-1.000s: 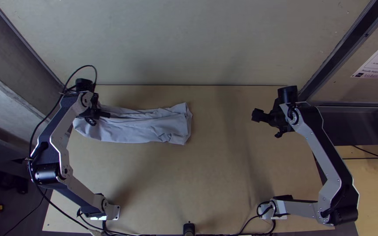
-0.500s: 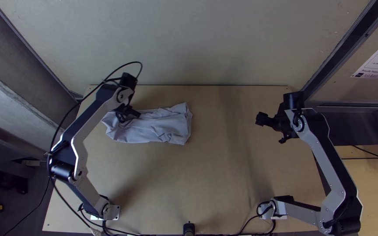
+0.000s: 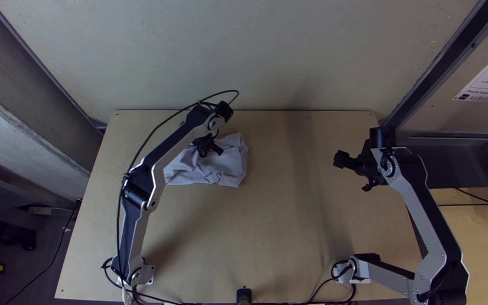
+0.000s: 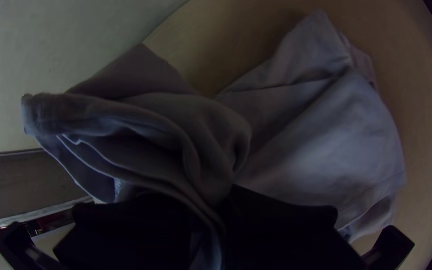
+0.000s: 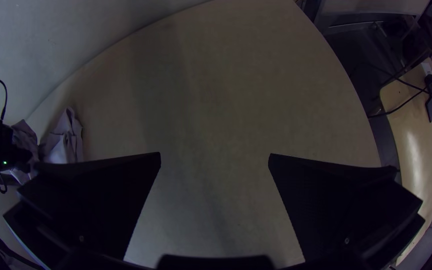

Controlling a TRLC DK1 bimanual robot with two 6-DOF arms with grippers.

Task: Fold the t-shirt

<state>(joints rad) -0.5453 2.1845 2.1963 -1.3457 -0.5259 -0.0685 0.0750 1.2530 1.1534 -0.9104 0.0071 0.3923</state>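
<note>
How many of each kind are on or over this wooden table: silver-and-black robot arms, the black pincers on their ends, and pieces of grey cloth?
Arms: 2 (left arm, right arm)
Pincers: 2 (left gripper, right gripper)
Cloth: 1 (bunched light-grey t-shirt)
Total: 5

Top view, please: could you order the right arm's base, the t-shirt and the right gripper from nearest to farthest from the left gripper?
1. T-shirt, between its fingers
2. Right gripper, to the right
3. Right arm's base, lower right
</note>
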